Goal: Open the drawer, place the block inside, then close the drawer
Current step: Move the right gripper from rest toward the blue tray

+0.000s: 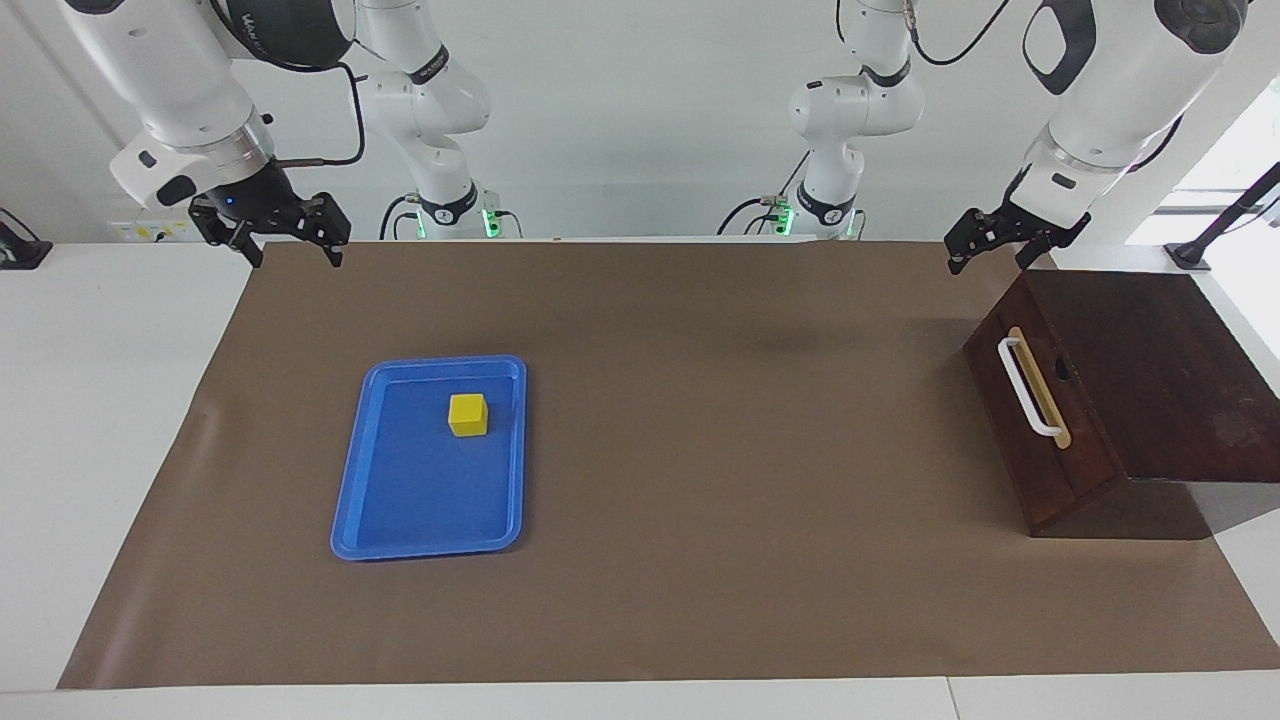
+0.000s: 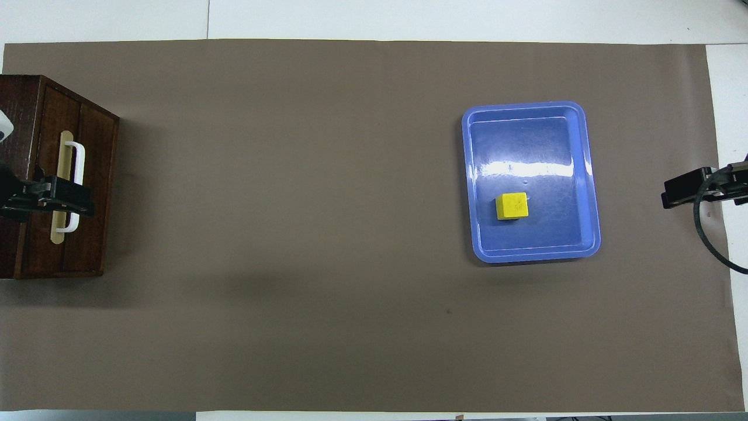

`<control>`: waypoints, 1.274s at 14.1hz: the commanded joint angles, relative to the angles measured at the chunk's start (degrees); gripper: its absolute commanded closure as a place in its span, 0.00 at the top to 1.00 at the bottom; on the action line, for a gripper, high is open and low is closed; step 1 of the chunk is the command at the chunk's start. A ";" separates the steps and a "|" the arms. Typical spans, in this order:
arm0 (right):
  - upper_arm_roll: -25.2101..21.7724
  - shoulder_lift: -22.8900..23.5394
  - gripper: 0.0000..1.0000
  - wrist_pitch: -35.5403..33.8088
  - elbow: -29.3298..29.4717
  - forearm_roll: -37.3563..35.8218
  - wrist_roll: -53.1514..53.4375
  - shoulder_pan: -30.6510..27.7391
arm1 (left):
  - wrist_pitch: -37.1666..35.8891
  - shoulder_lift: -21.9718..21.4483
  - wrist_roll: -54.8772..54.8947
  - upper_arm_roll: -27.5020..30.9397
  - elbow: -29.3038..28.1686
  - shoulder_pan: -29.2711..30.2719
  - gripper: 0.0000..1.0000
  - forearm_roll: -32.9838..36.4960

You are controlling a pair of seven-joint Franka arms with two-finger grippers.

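You see both grippers raised over the left and right ends of the brown mat [image 1: 700, 480]. The right gripper [image 1: 290, 248] hangs above the mat at the right arm's end, its jaws spread apart and holding nothing. The left gripper [image 1: 1000, 245] hangs over the edge of the dark wooden box [image 1: 1180, 370], also spread and holding nothing. In the overhead view it seems to cover the white handle [image 2: 75, 175], but the facing view shows you it is well above. Next comes the drawer [image 1: 1040, 420], fully closed in the box. Toward the right arm's end, the block [image 1: 467, 414] sits in the blue tray [image 1: 345, 520], in its half nearer the robots.
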 commanded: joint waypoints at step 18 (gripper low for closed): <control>0.37 -7.09 1.00 11.58 -15.87 6.74 -50.49 -2.83 | -0.27 -0.20 -0.19 0.34 0.54 -0.28 1.00 -0.37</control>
